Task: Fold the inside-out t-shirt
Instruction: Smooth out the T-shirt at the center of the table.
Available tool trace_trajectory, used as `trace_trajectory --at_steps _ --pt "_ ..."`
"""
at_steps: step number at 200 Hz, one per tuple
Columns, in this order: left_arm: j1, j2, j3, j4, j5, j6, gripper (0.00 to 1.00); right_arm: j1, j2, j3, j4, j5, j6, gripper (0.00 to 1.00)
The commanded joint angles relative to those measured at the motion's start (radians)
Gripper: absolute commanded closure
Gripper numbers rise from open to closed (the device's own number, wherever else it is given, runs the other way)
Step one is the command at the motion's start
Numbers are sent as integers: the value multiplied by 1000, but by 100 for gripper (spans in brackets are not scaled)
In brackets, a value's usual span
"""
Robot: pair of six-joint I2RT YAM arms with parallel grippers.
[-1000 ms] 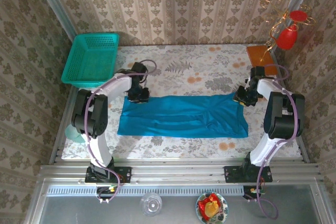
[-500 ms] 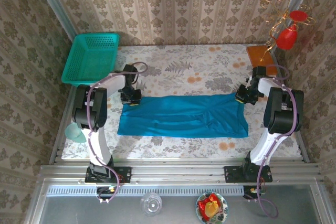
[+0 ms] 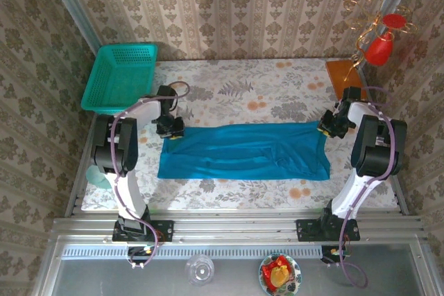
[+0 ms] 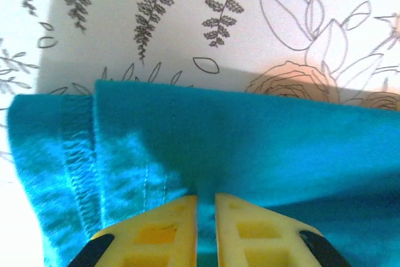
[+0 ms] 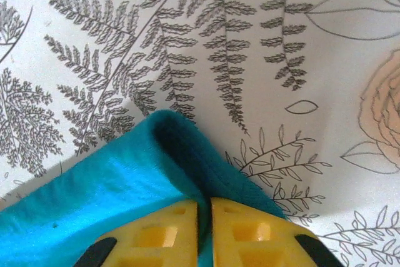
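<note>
The inside-out t-shirt [image 3: 243, 152] lies folded into a long teal-blue band across the middle of the table. My left gripper [image 3: 170, 128] is at its far left corner, shut on the cloth; in the left wrist view the yellow fingers [image 4: 169, 229] pinch the t-shirt [image 4: 250, 136] near its stitched hem. My right gripper [image 3: 328, 127] is at the far right corner, also shut on the cloth. In the right wrist view a raised fold of the t-shirt [image 5: 125, 186] runs between the two yellow fingers [image 5: 250, 232].
A turquoise-green mesh basket [image 3: 121, 77] sits at the table's back left corner. A brown block [image 3: 343, 74] lies at the back right, with a red ornament [image 3: 379, 50] above it. Bare floral tablecloth [image 3: 243, 95] stretches behind the shirt.
Both grippers moved outward along the far edge and closed on the shirt's corners. The cloth is now drawn out straighter between them.
</note>
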Motion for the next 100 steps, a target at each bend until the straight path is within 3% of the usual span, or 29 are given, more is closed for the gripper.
trace_trajectory --at_steps 1,38,69,100 --pt "8 -112 11 -37 -14 -5 84 11 -133 -8 -79 -18 19 70" --pt "2 -181 -42 -82 -12 -1 84 120 -311 -82 -146 -71 46 68" --pt "-6 -198 -82 -57 4 -6 84 337 -397 -167 -139 -126 126 70" --pt "-11 -170 -79 -33 35 5 84 532 -394 -286 -20 -145 252 71"
